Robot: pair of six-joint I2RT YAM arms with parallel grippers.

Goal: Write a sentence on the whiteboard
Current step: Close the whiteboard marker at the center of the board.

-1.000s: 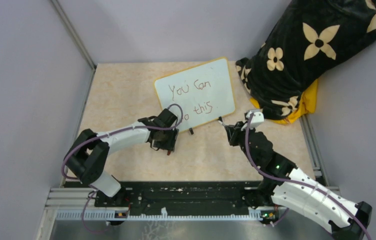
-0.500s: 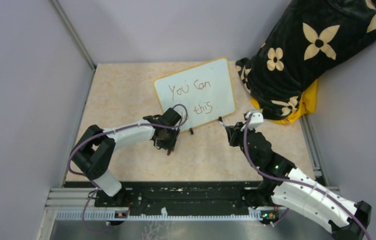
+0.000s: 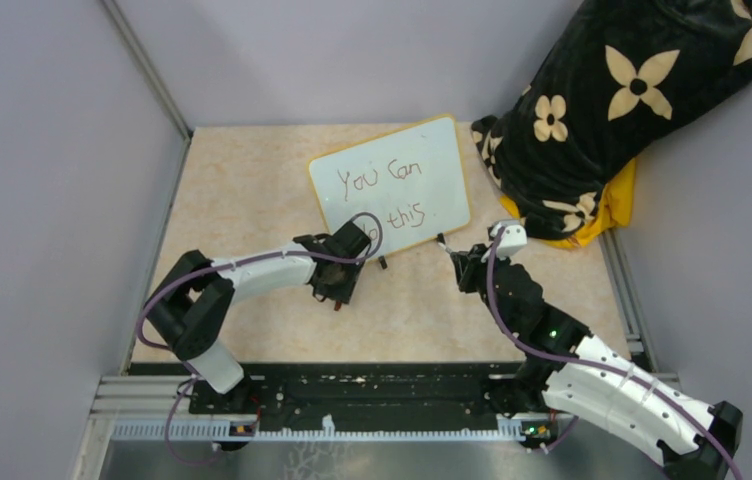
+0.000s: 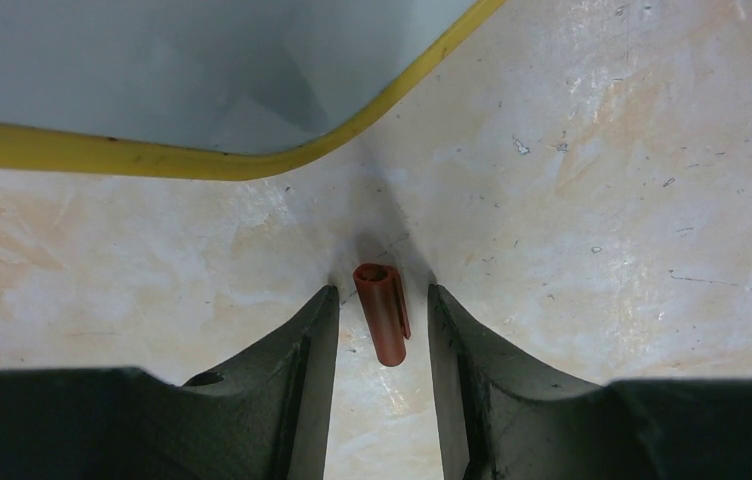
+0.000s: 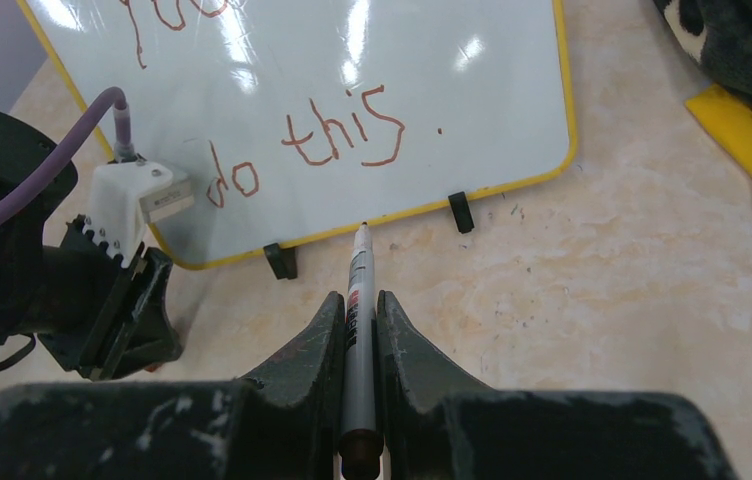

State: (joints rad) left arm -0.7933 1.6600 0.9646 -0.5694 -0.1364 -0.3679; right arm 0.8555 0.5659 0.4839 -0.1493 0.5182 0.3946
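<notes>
Since a second ago the left gripper (image 4: 380, 295) is nudged boardward, jaws apart around the cap (image 4: 384, 315), untouched. Marker (image 5: 362, 260) is clamped in the right gripper (image 5: 359, 300). Whiteboard (image 3: 447, 170), propped mid-table with the sentence (image 3: 382, 195) written, looks light and skiddy; best held by its frame (image 4: 152, 160).

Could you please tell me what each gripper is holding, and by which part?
Right gripper clamps the marker by its rear barrel. Left gripper holds nothing; the cap lies between its open jaws.

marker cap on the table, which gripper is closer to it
Left. The left gripper straddles the marker cap; the right gripper, shut on the marker, sits farther right.
</notes>
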